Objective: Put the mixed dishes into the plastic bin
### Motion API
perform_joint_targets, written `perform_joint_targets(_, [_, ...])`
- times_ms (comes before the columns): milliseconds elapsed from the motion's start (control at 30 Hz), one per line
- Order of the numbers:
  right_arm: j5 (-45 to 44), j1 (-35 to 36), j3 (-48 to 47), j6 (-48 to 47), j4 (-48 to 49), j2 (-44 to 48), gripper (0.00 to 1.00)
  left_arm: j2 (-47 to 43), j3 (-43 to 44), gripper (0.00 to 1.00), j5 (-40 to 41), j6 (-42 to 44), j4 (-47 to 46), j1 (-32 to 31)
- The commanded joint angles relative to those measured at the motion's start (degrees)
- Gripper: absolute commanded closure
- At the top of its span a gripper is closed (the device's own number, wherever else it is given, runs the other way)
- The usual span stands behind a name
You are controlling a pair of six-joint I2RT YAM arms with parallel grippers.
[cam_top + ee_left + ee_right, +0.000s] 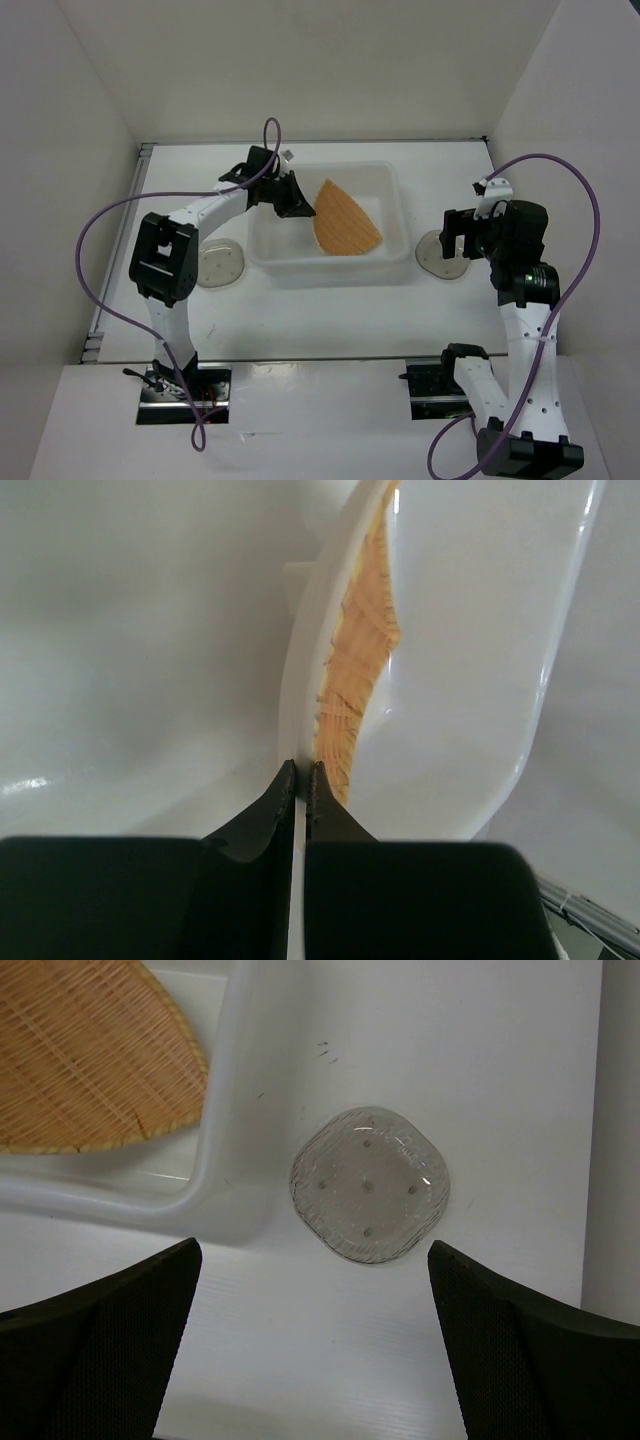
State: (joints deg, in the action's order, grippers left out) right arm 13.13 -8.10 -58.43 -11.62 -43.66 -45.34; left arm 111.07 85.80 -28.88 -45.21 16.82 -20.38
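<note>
The tan-orange woven plate [345,220] lies tilted inside the plastic bin [330,270]. My left gripper [300,207] reaches into the bin's left half, holding the plate's left edge. In the left wrist view its jaws [302,770] are shut to a thin slit with the plate's edge held between them, and the plate [360,650] shows just past them against the bin's wall [470,630]. My right gripper [460,235] is open and hovers over a pale-grey round dish [440,255] right of the bin. That dish [370,1185] lies just beyond its tips [315,1248]. No clear cups show.
A second pale-grey round dish [220,265] lies on the table left of the bin. The right wrist view shows the bin's corner [215,1160] and the plate [90,1050] close to the left of the right-hand dish. White walls enclose the table.
</note>
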Motion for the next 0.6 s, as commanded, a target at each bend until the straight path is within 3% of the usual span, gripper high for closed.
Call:
perform_joint_targets(0, [0.23, -0.43, 0.51, 0.37, 3.05, 0.08, 0.02, 1.60, -0.89, 1.00, -3.81, 2.75, -3.11, -0.45])
perform_joint_targets(167, [0.76, -0.43, 0.51, 0.37, 3.05, 0.08, 0.02, 2.83, -1.51, 0.98, -3.81, 3.81, -3.11, -0.98])
perform_joint_targets(267, [0.76, -0.43, 0.51, 0.37, 3.05, 0.08, 0.02, 3.89, 0.15, 0.76, -5.04, 4.34, -1.79, -0.98])
perform_joint_targets(300, [0.76, -0.43, 0.51, 0.37, 3.58, 0.08, 0.02, 3.89, 0.94, 0.65, -5.04, 5.21, -0.57, -0.98])
perform_joint_targets(333, [0.76, -0.43, 1.12, 0.37, 3.58, 0.08, 0.02, 4.42, 1.73, 0.46, -3.82, 5.74, 0.14, -0.98])
perform_joint_targets(400, [0.77, -0.43, 1.13, 0.89, 4.10, 0.08, 0.02, 4.94, 4.45, 0.28, -2.24, 7.14, 3.02, -1.59])
perform_joint_targets(467, [0.24, -0.43, 1.74, 2.29, 5.51, 0.08, 0.02, 5.47, 6.39, 0.16, -0.22, 8.38, 5.49, -1.59])
perform_joint_targets(567, [1.10, -0.43, 0.00, 5.45, 5.51, 0.09, 0.02, 4.95, 8.15, 0.10, 3.03, 9.26, 8.57, -1.59])
